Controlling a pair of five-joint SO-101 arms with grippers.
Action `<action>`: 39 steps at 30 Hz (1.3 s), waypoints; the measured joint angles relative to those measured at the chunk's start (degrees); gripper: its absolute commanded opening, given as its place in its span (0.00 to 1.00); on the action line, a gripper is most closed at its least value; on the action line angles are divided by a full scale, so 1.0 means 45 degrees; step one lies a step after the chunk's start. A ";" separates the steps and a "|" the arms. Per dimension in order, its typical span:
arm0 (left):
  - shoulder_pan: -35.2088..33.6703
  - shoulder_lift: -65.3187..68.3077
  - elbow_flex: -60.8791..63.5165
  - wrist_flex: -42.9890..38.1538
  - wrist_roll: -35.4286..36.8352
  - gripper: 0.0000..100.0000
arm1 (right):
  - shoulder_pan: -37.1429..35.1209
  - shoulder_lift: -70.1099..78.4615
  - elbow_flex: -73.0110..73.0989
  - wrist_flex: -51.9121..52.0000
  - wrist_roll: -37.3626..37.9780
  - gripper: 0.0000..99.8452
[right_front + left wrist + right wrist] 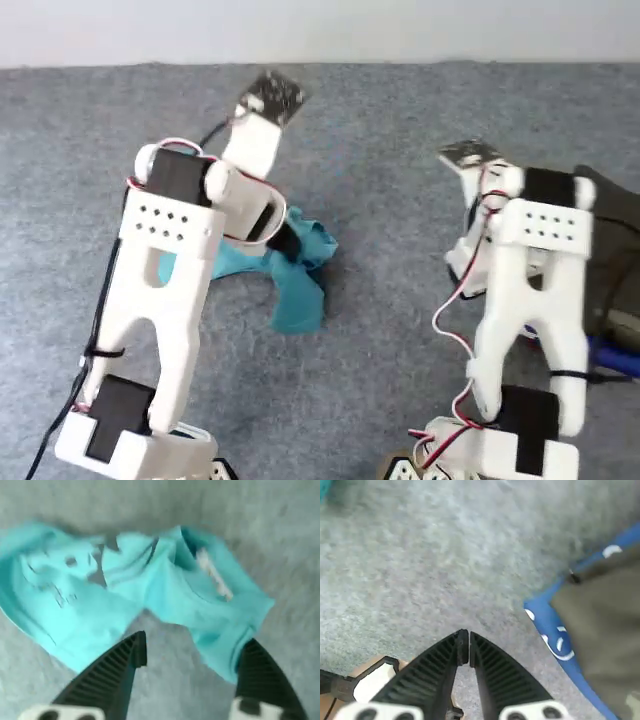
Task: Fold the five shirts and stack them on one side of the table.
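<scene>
L gripper (195, 645): spread wide, empty, over crumpled teal shirt (165, 590).
R gripper (464, 647): clenched, empty, nr olive shirt (602, 620) atop blue shirt (546, 626).

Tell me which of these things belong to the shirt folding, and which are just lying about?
Part of the job: teal shirt, crumpled beneath the open left gripper; olive shirt lying on a blue shirt; right gripper, shut, beside them.
Just there: grey table cover; the arms' cables.
</scene>
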 measured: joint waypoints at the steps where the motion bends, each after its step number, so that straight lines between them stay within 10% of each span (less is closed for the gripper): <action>1: -0.0156 -0.0078 0.0234 0.0000 -0.0039 0.29 | -0.0313 0.0000 0.0000 0.0000 -0.0020 0.01; 19: -0.2950 -0.5216 0.1016 0.0000 -0.0059 0.29 | -0.2911 0.0899 0.0000 -0.0020 -0.0020 0.01; 39: -1.3851 -0.5822 0.2872 0.0000 -0.1739 0.29 | -0.7326 0.2735 -0.0840 -0.4552 -0.1465 0.22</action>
